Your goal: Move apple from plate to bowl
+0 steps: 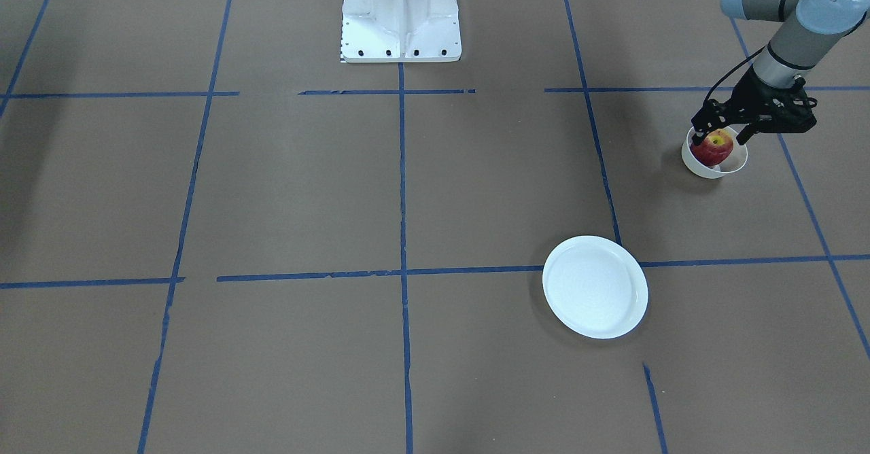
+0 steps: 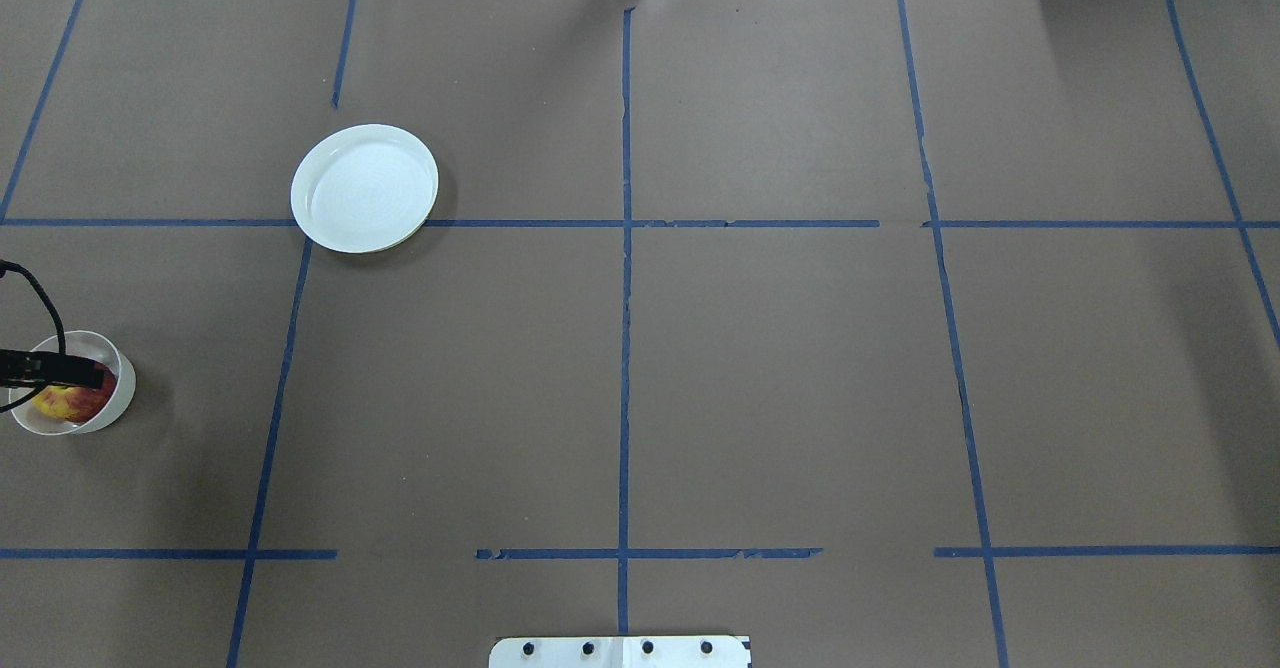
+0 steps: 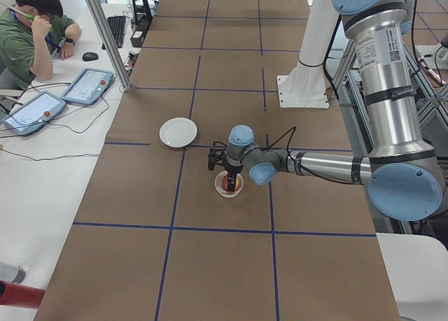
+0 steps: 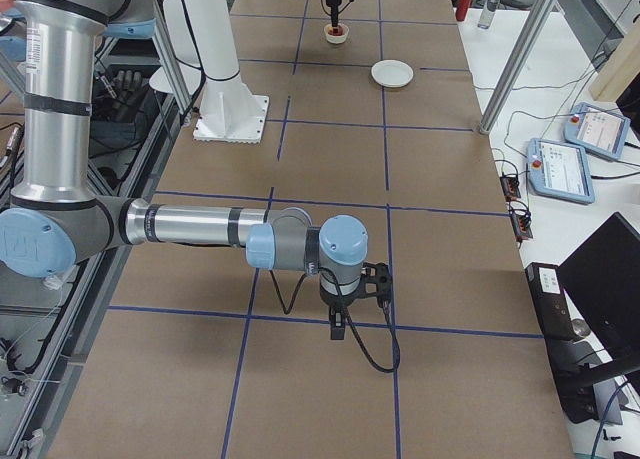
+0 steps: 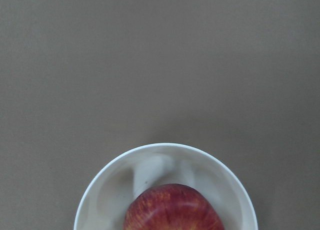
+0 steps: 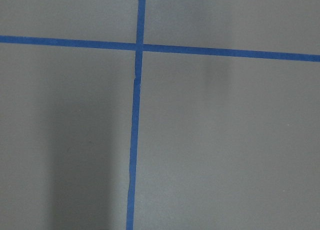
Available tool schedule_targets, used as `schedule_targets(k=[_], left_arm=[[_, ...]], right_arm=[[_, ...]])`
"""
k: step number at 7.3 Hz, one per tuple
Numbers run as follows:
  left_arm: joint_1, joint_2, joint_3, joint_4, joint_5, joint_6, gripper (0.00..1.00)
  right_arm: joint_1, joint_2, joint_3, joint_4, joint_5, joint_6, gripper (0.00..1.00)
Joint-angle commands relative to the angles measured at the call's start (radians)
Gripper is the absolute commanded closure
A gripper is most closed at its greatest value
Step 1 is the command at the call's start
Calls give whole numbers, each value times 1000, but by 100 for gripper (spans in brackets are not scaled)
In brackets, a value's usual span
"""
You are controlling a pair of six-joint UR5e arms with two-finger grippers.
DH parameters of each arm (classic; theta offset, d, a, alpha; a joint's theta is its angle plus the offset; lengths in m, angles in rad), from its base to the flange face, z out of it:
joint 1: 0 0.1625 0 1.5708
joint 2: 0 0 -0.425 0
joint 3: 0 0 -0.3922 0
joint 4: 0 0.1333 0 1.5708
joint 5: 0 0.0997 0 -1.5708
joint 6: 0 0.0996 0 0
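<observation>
The red apple with a yellow patch lies in the small off-white bowl near the table's left end. My left gripper hangs right over the bowl, its fingers spread to either side of the apple, open. In the left wrist view the apple sits in the bowl at the bottom edge. The white plate lies empty, well apart from the bowl. My right gripper shows only in the exterior right view, low over bare table; I cannot tell whether it is open or shut.
The robot's white base stands at the table's robot-side edge. Blue tape lines cross the brown table cover. A person sits at a side desk with tablets beyond the plate side.
</observation>
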Motion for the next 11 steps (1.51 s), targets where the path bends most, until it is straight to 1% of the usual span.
schedule_targets(k=[1, 2, 3, 4, 5, 6, 7, 8, 9, 10, 11], left_arm=[[-176, 5, -2, 43, -80, 280, 1], [-314, -1, -4, 131, -127, 463, 1], [-429, -9, -7, 246, -130, 667, 1], [-529, -17, -5, 369, -158, 834, 1], [-621, -26, -8, 455, -206, 912, 1], [-684, -27, -13, 518, -286, 917, 0], [-692, -27, -22, 548, -314, 917, 0], [-693, -24, -24, 572, -314, 935, 0], [-693, -24, -19, 626, -314, 1030, 0], [-694, -27, -17, 707, -314, 1084, 0], [-697, -17, -17, 705, -316, 1101, 0]], right_arm=[[0, 0, 0, 0, 0, 0, 0], [0, 0, 0, 0, 0, 0, 0], [0, 0, 0, 0, 0, 0, 0], [0, 0, 0, 0, 0, 0, 0], [0, 0, 0, 0, 0, 0, 0], [0, 0, 0, 0, 0, 0, 0], [0, 0, 0, 0, 0, 0, 0], [0, 0, 0, 0, 0, 0, 0], [0, 0, 0, 0, 0, 0, 0], [0, 0, 0, 0, 0, 0, 0], [0, 0, 0, 0, 0, 0, 0]])
